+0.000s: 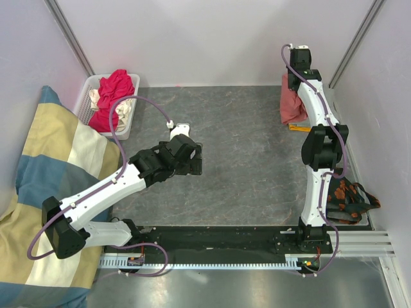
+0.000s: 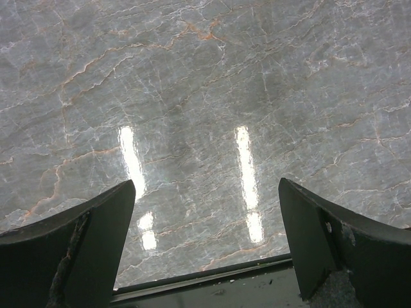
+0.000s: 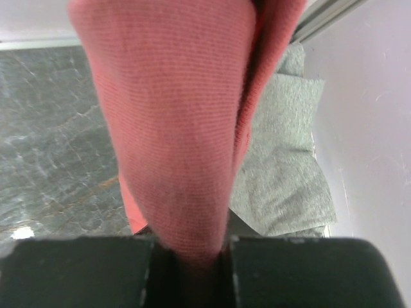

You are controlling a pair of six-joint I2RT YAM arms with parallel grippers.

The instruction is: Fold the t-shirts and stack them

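Looking down from the top first: salmon-pink tee (image 1: 292, 108) dangling at 1 o'clock, over the far right corner of the table (image 1: 244, 160); magenta-red tee (image 1: 114, 93) heaped in the white basket (image 1: 85, 101) at 10 o'clock, right beside the striped cushion (image 1: 51, 167). Left wrist next: left gripper (image 2: 205, 250) spread wide over bare marble, gripping nothing. Right wrist last: right gripper (image 3: 189, 260) pinched tight on that salmon-pink tee, cloth running up toward 12, grey tee (image 3: 282, 173) lying at 3 o'clock.
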